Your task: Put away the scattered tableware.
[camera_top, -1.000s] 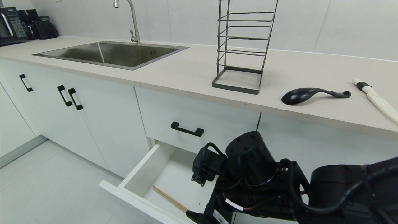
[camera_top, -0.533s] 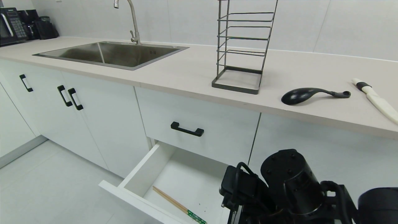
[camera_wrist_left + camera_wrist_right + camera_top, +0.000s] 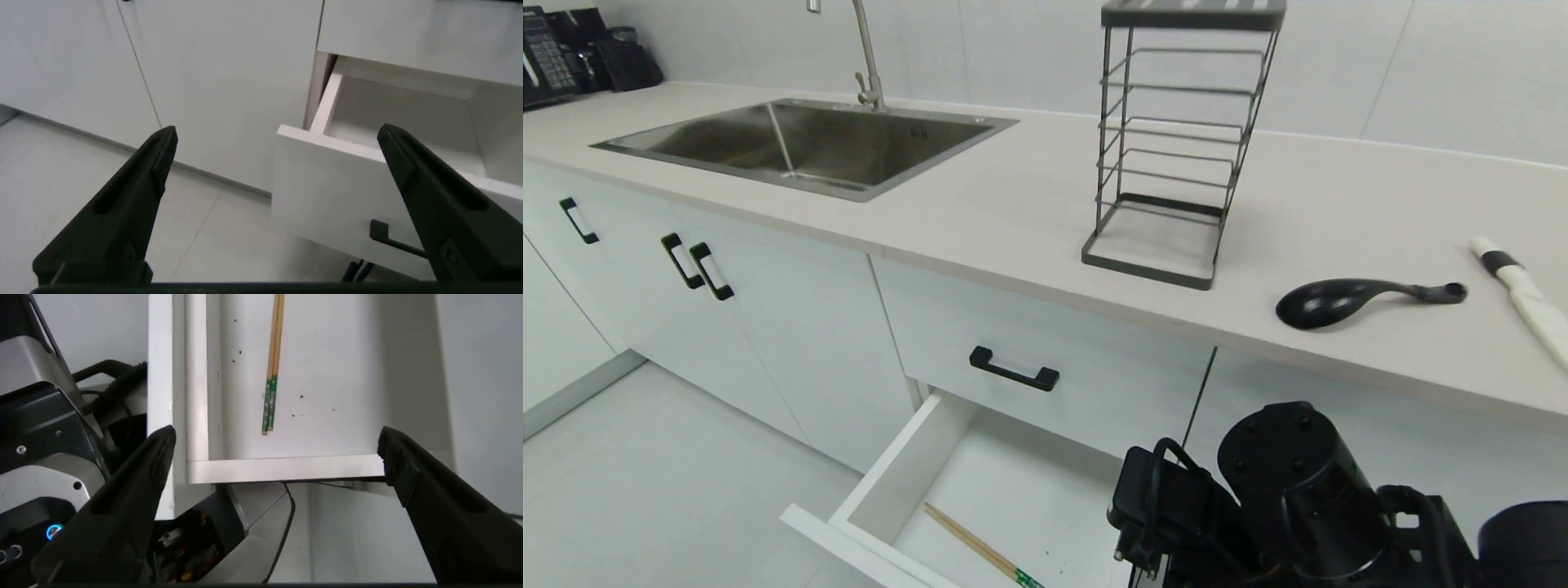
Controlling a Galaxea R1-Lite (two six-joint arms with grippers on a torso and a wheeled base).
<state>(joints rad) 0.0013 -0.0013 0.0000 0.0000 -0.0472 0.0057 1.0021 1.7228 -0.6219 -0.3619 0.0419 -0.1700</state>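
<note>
Head view puts the main risk under the table (image 3: 1029, 204), where the open drawer (image 3: 907, 457) juts out low; an arm rising toward the white knife (image 3: 1523, 294) or the black spoon (image 3: 1347, 298) could strike the drawer front or the table's edge; the knife lies near that edge, so a nudge might send it off. Sink (image 3: 849, 143) is set into the table at the left; the drawer holds one pair of chopsticks (image 3: 275, 367) near its front; a wire rack (image 3: 1192, 15) stands upright between sink and spoon; down by the drawer, left fingers (image 3: 122, 204) and right fingers (image 3: 122, 498) gape wide, gripping nothing.
</note>
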